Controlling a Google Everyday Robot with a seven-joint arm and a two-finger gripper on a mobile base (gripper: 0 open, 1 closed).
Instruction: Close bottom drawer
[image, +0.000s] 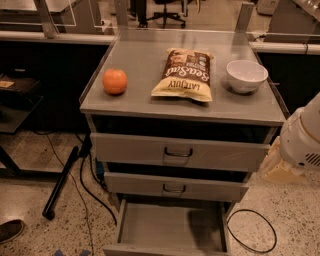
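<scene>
The bottom drawer (170, 227) stands pulled out at the foot of the grey cabinet, and its plain grey tray is bare. Its front panel (165, 250) is cut off by the lower edge of the view, so its handle is hidden. My arm's white rounded housing (301, 137) hangs at the right of the cabinet, level with the top drawer. The beige gripper (280, 167) sits under it, beside the cabinet's right side and apart from the bottom drawer.
The top drawer (177, 152) and middle drawer (175, 187) stand slightly out. On the cabinet top lie an orange (114, 81), a chip bag (185, 75) and a white bowl (246, 75). A black cable loop (252, 230) lies on the floor at the right, and a black pole (60, 182) at the left.
</scene>
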